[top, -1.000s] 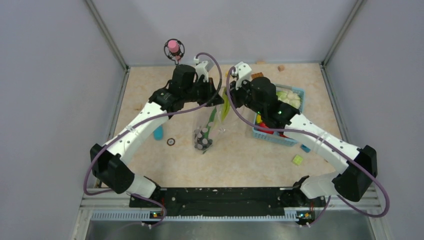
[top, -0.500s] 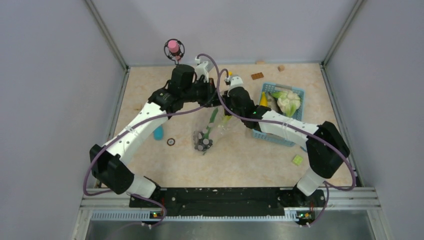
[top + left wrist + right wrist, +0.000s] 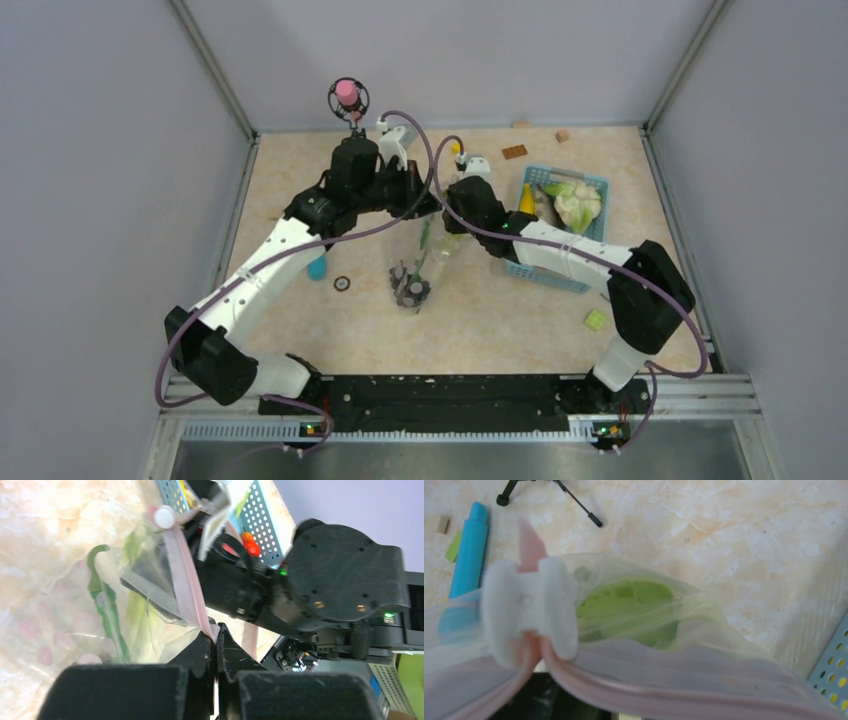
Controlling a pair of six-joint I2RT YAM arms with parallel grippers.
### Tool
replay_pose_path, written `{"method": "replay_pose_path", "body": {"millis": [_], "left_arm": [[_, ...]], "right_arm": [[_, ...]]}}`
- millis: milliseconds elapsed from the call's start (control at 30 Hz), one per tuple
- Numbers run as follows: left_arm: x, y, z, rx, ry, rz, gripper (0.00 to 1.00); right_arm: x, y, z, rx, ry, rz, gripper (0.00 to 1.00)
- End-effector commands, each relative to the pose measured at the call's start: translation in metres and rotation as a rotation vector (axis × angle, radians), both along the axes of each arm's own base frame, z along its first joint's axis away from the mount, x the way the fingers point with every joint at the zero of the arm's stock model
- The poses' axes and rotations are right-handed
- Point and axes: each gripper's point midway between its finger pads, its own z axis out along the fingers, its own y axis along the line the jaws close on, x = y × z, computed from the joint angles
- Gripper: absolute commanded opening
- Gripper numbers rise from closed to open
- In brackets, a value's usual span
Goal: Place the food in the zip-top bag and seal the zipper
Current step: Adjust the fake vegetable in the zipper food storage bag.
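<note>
The clear zip-top bag (image 3: 420, 262) hangs over the table between my two grippers. A dark grape bunch (image 3: 410, 291) lies at its bottom, with a green pod (image 3: 101, 597) and leafy green (image 3: 629, 605) above it. My left gripper (image 3: 216, 630) is shut on the pink zipper (image 3: 185, 575) strip at one end. The white slider (image 3: 529, 607) sits on the strip right in front of the right wrist camera. My right gripper (image 3: 447, 215) is at the bag's mouth; its fingers are hidden behind the plastic. Cauliflower (image 3: 575, 205) and a banana (image 3: 527, 198) lie in the basket.
The light-blue basket (image 3: 552, 275) stands right of the bag. A blue marker (image 3: 317, 265) and a small ring (image 3: 342, 283) lie to the left. A green block (image 3: 595, 319), a brown block (image 3: 514, 152) and a pink-topped stand (image 3: 347, 95) are around.
My right arm moved down at the bag's mouth. My left arm shifted slightly left and back, still holding the strip.
</note>
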Motion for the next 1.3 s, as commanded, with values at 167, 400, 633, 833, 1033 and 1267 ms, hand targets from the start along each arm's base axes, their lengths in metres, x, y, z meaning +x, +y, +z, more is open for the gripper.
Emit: {"method": "replay_pose_path", "body": {"millis": [167,400,633,833,1033,1267], "left_arm": [[0.015,0.007,0.042,-0.054,-0.150,0.092,0.00],[0.020,0.000,0.036,-0.048,-0.129,0.078,0.00],[0.020,-0.005,0.036,-0.058,-0.122,0.056,0.00],[0.019,-0.004,0.039,-0.056,-0.131,0.052,0.00],[0.026,0.002,0.042,-0.017,-0.145,0.092,0.00],[0.045,0.039,0.051,0.136,-0.171,0.276,0.00]], "right_arm": [[-0.041,-0.035,0.040,-0.003,-0.029,0.145,0.45],[-0.065,-0.040,0.104,0.077,-0.152,0.237,0.59],[-0.078,-0.045,0.172,0.160,-0.322,0.286,0.68],[-0.087,-0.053,0.207,0.195,-0.434,0.295,0.75],[-0.096,-0.061,0.238,0.228,-0.531,0.302,0.99],[-0.093,-0.070,0.249,0.274,-0.532,0.252,0.99]]}}
